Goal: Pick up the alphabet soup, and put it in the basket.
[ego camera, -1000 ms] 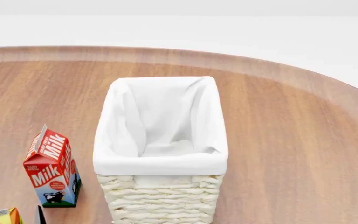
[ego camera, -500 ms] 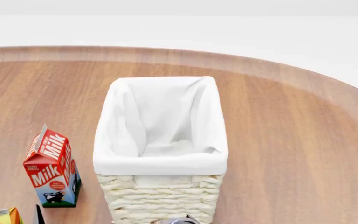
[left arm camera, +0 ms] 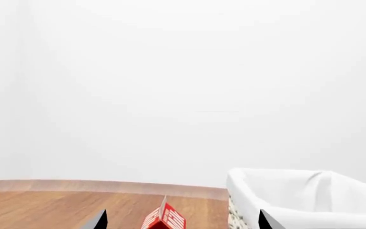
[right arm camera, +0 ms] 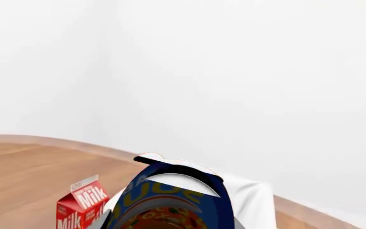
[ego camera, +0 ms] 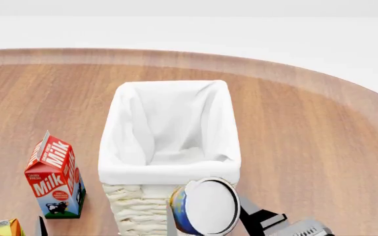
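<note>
The wooden surface (ego camera: 320, 147) carries the basket (ego camera: 169, 169) and a milk carton (ego camera: 54, 177). The alphabet soup (ego camera: 202, 206) is held tilted at the basket's near side, clamped in the right gripper (ego camera: 241, 211). Left gripper (left arm camera: 179, 222) spread wide, empty.

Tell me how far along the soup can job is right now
Picked up: the alphabet soup is off the table, carried by the right gripper in front of the basket's near rim, lid facing the head camera. In hand: bringing it to the opening. Left: moving it over the white lining and releasing it; the basket's inside shows only cloth. The left gripper is open, holding nothing, near the milk carton.
</note>
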### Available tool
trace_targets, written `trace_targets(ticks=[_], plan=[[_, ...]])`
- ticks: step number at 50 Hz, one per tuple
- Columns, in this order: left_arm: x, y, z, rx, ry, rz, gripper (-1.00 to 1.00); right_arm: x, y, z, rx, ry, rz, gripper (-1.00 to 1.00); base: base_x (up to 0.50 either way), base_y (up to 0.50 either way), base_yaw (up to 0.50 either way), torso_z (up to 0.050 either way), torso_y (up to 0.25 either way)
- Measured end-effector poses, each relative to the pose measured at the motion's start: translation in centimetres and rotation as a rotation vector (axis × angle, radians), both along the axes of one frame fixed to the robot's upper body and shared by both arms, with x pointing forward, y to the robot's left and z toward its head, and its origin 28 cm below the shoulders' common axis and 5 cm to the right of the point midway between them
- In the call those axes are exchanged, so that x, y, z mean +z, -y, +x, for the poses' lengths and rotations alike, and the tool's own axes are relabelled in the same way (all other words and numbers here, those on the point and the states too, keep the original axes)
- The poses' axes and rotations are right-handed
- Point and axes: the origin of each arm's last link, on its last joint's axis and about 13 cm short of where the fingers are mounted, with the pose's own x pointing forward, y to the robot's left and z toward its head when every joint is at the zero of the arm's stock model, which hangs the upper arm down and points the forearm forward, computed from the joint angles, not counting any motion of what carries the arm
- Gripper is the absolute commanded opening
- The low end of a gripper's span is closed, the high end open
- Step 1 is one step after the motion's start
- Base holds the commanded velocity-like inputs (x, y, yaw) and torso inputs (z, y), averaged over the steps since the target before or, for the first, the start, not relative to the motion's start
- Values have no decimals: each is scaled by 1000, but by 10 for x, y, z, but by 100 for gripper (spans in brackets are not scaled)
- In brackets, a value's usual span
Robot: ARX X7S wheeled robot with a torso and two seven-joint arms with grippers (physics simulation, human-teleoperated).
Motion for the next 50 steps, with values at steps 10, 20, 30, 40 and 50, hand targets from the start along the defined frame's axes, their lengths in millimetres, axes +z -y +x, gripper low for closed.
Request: trace_targets(ticks=[10, 20, 30, 40, 50], plan=[[0, 1, 0, -3, -2, 3, 100, 24, -4, 13, -46, 4, -32, -100, 0, 0, 0, 0, 1], [0, 1, 0, -4, -2, 4, 100, 51, -10, 29, -99, -1, -87, -100, 0, 0, 0, 0, 0], [0, 1, 0, -4, -3, 3, 100, 68, -15, 53, -156, -35, -138, -100, 0, 0, 0, 0, 1], [1, 0, 0, -4, -4, 1, 100, 88, -18, 84, -229, -91, -183, -100, 0, 0, 0, 0, 0], [1, 0, 0, -5, -7, -1, 100, 104, -23, 115, -293, -155, -212, -100, 0, 0, 0, 0, 1]])
